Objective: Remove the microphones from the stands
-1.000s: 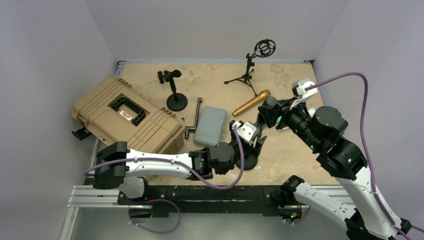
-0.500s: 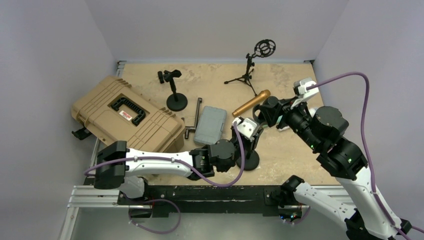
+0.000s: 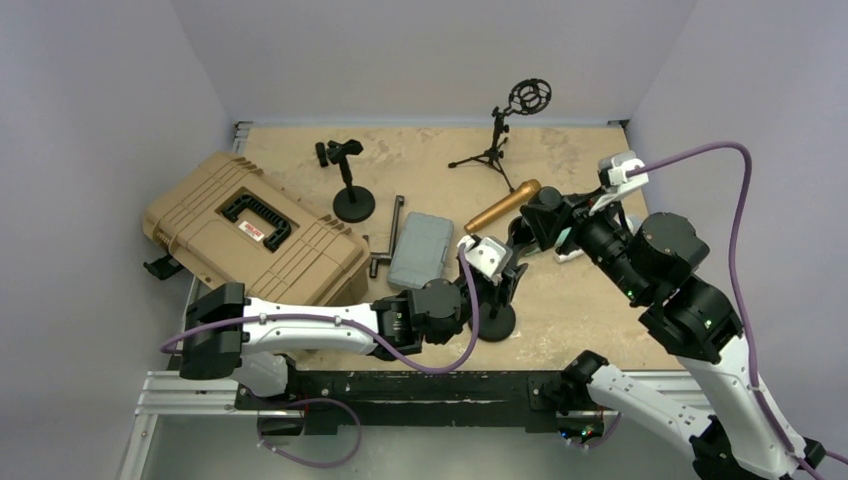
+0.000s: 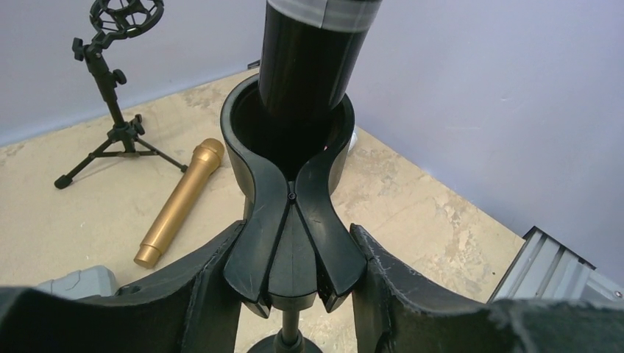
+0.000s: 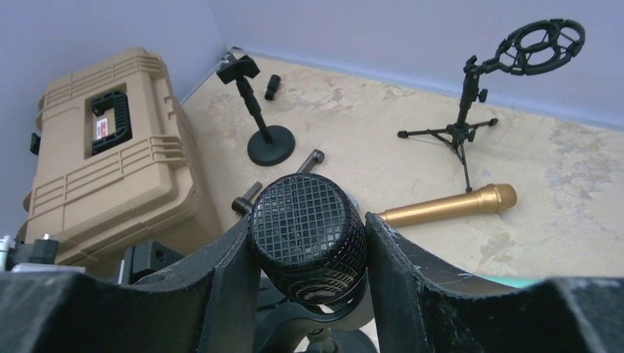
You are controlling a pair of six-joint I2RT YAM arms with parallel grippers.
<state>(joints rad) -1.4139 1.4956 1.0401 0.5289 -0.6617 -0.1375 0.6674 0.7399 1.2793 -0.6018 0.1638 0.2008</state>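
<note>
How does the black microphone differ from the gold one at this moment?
The black microphone has a dark mesh head; the gold microphone is gold all over. The black one sits in the stand clip, which the left tool clamps, above the table; the gold one lies flat on it. The right tool grips the black one's head, while nothing touches the gold one. Both are handheld stick microphones.

Robotics lab test cell. Plain lavender walls (image 3: pixel 100 100) box in a scuffed tan tabletop (image 3: pixel 590 300). A left arm (image 3: pixel 300 325) and a right arm (image 3: pixel 690 310), both robotic, are mounted by an aluminium rail (image 3: pixel 200 385) at the near edge, trailing purple cables (image 3: pixel 735 250). Props lie about: a tan hard case (image 3: pixel 255 230), a gold microphone (image 3: pixel 500 207) and a tripod stand (image 3: pixel 495 140).
</note>
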